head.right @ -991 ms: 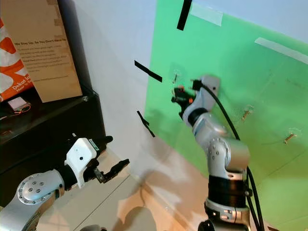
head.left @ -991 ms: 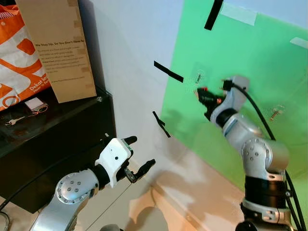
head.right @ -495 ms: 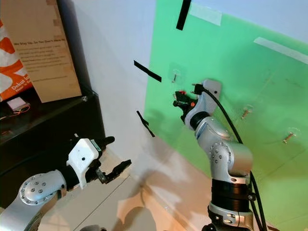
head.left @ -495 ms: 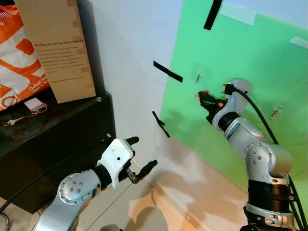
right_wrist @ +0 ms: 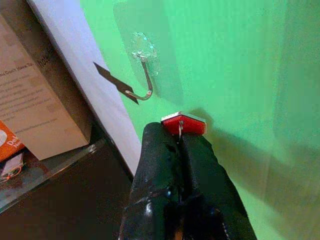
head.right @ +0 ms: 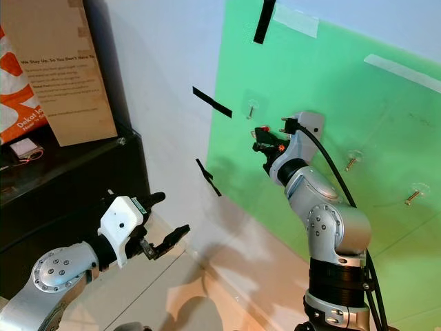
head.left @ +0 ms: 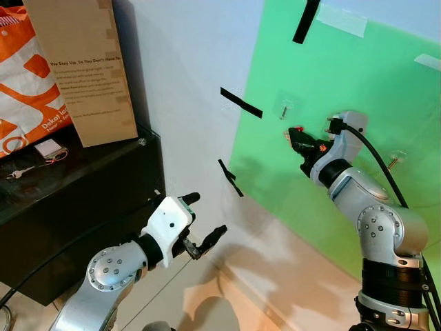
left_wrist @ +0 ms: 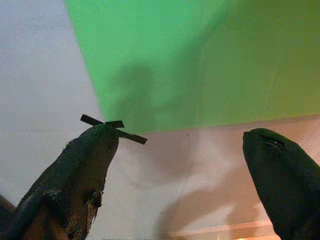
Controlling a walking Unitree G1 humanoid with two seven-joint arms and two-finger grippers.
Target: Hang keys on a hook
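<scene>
The right hand (right_wrist: 180, 137), clamped on the red-tagged keys (right_wrist: 183, 124), hovers just below the nearest hook (right_wrist: 142, 80) on the green board (head.left: 344, 83), nothing hung yet; left hand (head.left: 203, 238) idles open.

Right hand (head.left: 295, 136) with keys (right_wrist: 183, 123) just below hook (head.left: 283, 108)

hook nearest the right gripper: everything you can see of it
The hook is a thin silvery metal wire bent in a J, its open tip curling up. It hangs from a clear, glossy adhesive pad stuck flat on the green board, close to the board's edge by the white wall. Nothing hangs on it. The right gripper, shut on a red tag, sits just below and beside it, not touching.
</scene>
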